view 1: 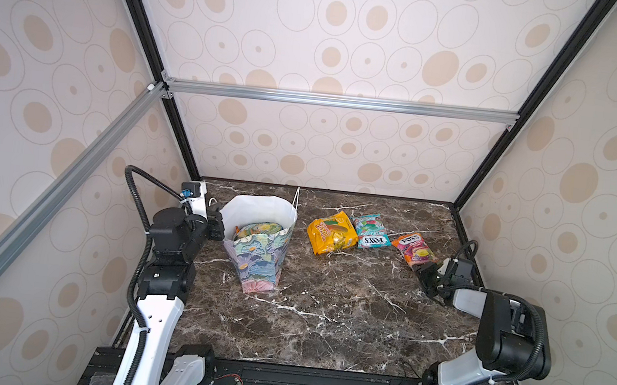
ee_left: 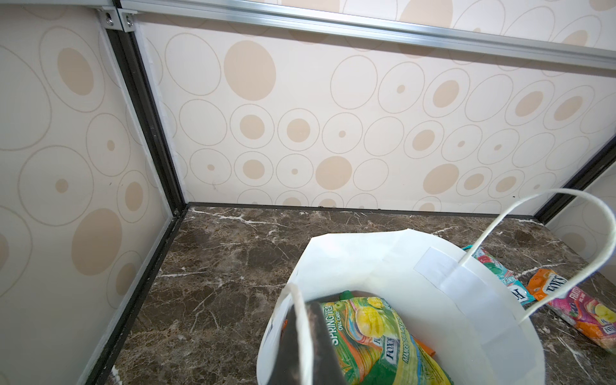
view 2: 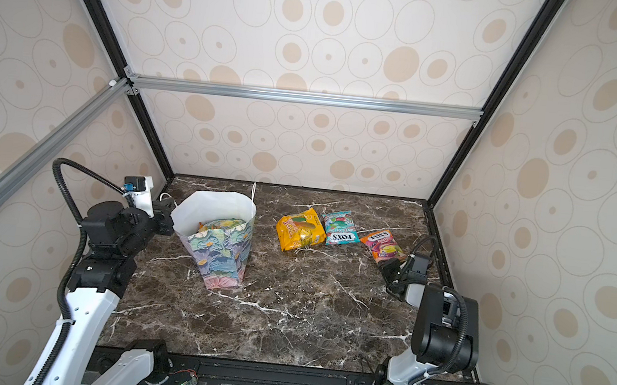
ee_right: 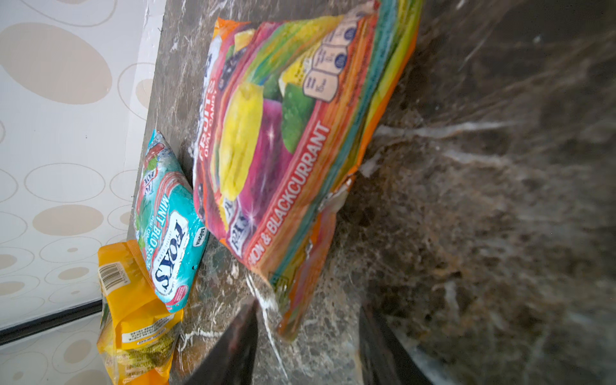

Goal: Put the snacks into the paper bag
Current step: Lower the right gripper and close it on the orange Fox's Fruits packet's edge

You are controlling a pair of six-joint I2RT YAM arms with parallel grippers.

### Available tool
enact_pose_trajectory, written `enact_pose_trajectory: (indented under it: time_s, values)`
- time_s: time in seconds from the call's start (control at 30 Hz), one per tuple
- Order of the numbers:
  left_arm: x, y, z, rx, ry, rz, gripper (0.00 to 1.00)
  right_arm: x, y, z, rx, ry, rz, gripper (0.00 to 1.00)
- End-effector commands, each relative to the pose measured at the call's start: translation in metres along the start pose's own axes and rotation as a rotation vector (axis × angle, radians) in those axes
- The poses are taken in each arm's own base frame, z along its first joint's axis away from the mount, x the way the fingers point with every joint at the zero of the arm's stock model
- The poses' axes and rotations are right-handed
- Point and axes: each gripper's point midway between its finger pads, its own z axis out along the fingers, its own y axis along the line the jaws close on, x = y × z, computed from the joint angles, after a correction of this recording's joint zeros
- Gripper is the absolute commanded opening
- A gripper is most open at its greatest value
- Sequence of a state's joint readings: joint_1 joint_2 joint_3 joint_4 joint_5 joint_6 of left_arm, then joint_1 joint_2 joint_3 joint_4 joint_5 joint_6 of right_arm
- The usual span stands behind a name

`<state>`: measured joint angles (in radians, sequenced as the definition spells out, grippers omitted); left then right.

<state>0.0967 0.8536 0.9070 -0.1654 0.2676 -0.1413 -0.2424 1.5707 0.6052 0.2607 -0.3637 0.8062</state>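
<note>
at mid-right of a top view, your right claw (view 1: pixel 426 271) stands half open astride the orange packet (view 1: pixel 414 248), no grip yet. teal packet (view 1: pixel 370 231) and yellow packet (view 1: pixel 332 233) wait leftward. mid-left, left claw (view 1: pixel 218 227) pinches the bag (view 1: pixel 259 204) rim; some packets (ee_left: pixel 366 333) sit inside.

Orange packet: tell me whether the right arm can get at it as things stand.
Probably yes: the right gripper sits with open jaws flanking the near end of the orange packet; nothing lies between.
</note>
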Motion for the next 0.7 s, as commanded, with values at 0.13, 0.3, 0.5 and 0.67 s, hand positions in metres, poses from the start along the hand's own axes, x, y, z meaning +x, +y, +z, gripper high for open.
enact_pose_trajectory:
  time_s: [0.13, 0.3, 0.5, 0.67]
  values:
    - [-0.009, 0.0, -0.002, 0.001, -0.021, 0.005, 0.0, -0.005, 0.014, -0.009, -0.042, -0.01, -0.018, 0.54]
    - [-0.011, -0.001, -0.003, 0.008, -0.027, 0.005, 0.0, -0.01, 0.009, -0.013, 0.011, -0.029, -0.057, 0.56]
    - [-0.011, -0.002, -0.004, 0.012, -0.028, 0.006, 0.0, -0.013, 0.01, -0.003, -0.001, -0.014, -0.046, 0.55]
    - [-0.011, -0.001, -0.004, 0.007, -0.029, 0.008, 0.0, -0.013, 0.009, 0.004, -0.005, -0.003, -0.039, 0.51]
